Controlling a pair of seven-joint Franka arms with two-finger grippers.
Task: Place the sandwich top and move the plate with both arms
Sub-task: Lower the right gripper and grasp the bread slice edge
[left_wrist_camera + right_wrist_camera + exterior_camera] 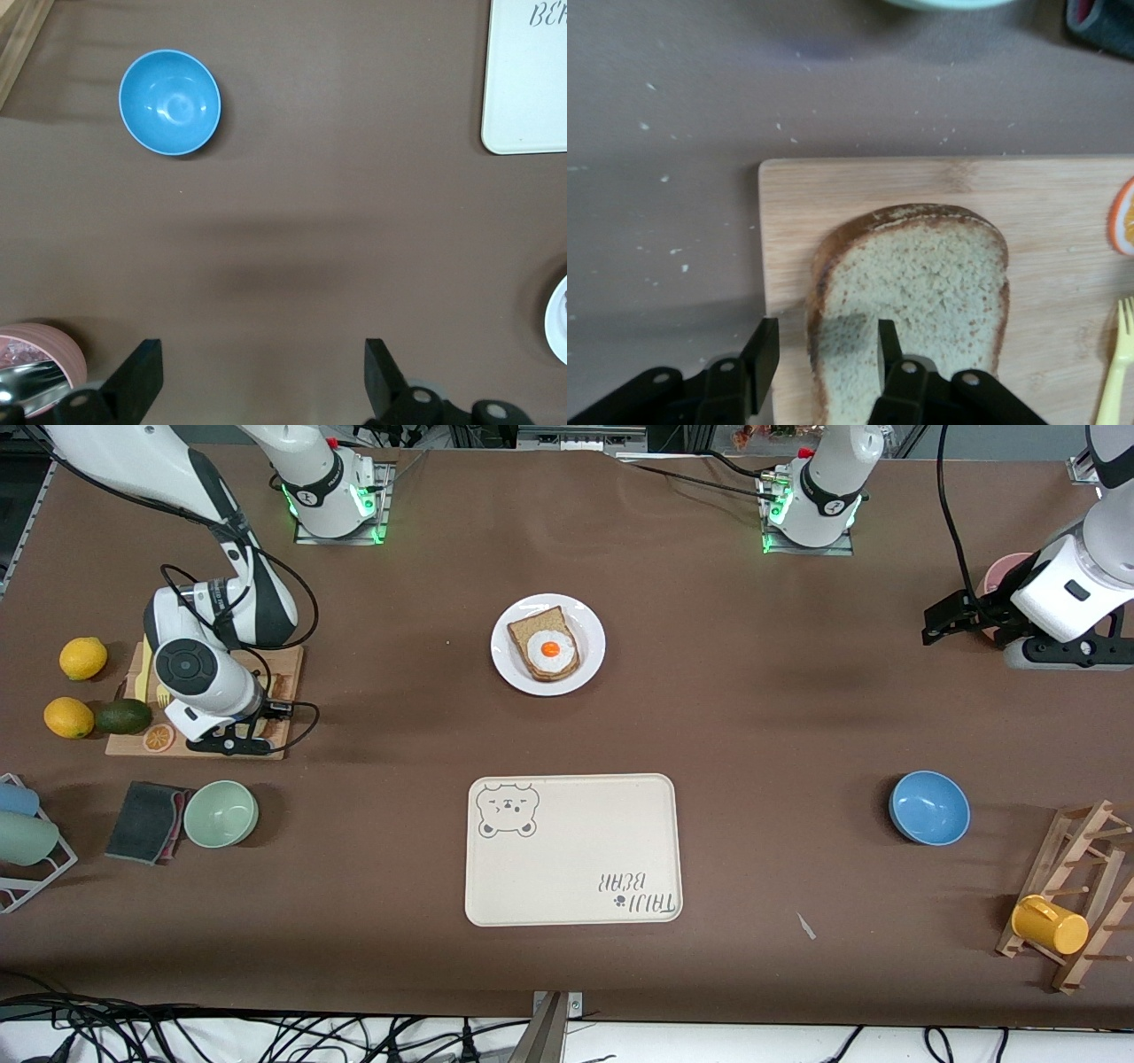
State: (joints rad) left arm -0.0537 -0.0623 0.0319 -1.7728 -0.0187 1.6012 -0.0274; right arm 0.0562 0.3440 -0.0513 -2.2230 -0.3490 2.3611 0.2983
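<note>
A: How far along is it?

B: Early. The sandwich top (912,292) lies on the cutting board (1045,221), well apart from the plate (592,633), which holds only the egg-topped slice (546,646) of bread. The right gripper (824,354) straddles the slice's crust edge, fingers part closed and not yet clamped. The left gripper (261,376) waits wide open, empty, near the pink container.

A: Any writing?

B: The tray (576,850), nearer the camera than the plate, reads "TAIJI BEAR".

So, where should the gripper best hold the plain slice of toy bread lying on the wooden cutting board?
The plain tan slice of toy bread lies flat on the wooden cutting board. It is probably best gripped from above at a crust edge, one finger outside and one on the crumb, as the right gripper stands now.
</note>
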